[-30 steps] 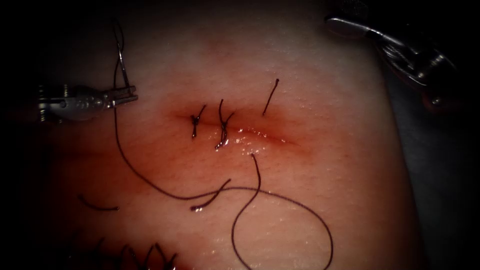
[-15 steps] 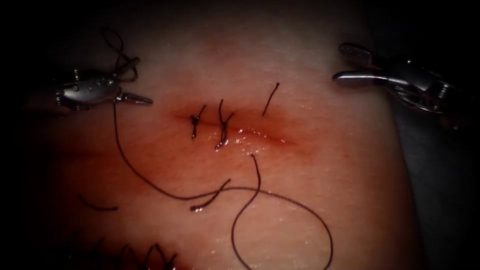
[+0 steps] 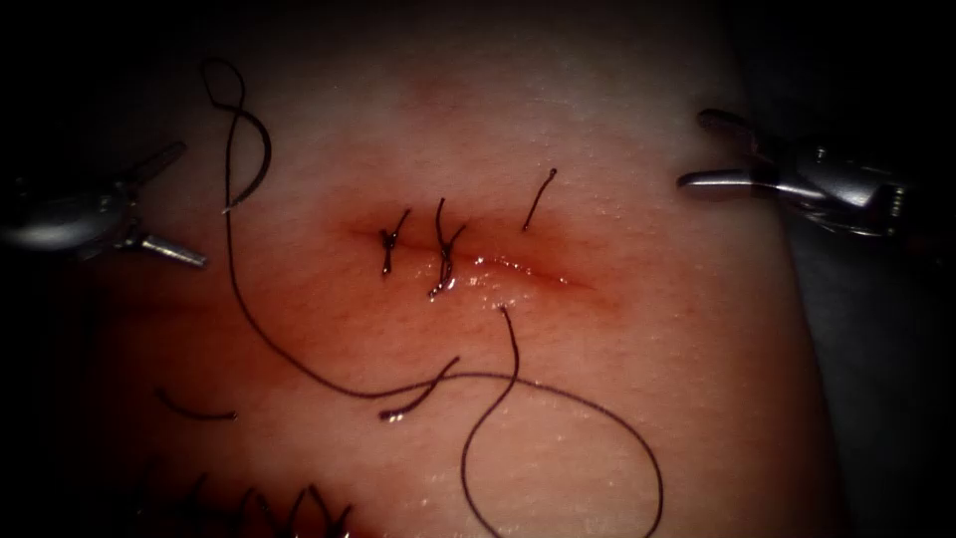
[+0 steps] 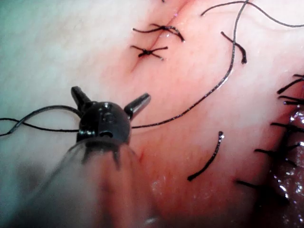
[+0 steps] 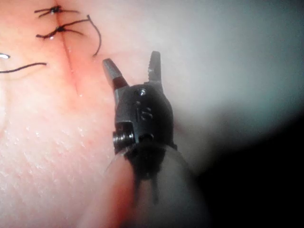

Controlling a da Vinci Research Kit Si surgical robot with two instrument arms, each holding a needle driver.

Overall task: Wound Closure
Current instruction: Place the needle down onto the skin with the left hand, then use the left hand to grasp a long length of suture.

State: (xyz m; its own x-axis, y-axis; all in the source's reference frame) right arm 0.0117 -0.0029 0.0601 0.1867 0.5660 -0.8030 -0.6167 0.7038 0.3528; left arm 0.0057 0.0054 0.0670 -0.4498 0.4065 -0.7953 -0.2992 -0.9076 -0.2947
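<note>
Needle [image 3: 249, 159]: lay loose on tissue [image 3: 617, 399], left of cut [image 3: 518, 269]; thread [image 3: 299, 364] trailing
Left tool [image 3: 174, 204]: jaws wide, empty; had dropped the needle, backed left
Right tool [image 3: 697, 149]: jaws apart, empty

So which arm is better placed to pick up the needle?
Probably the left. Its tool is open and empty, close beside the needle, which lies free on the tissue left of the cut. The right tool, also open and empty, is far off across the cut.

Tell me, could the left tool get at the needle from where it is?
Probably yes: the left tool, jaws open and empty, is close to the needle lying free on the tissue, nothing between them.
</note>
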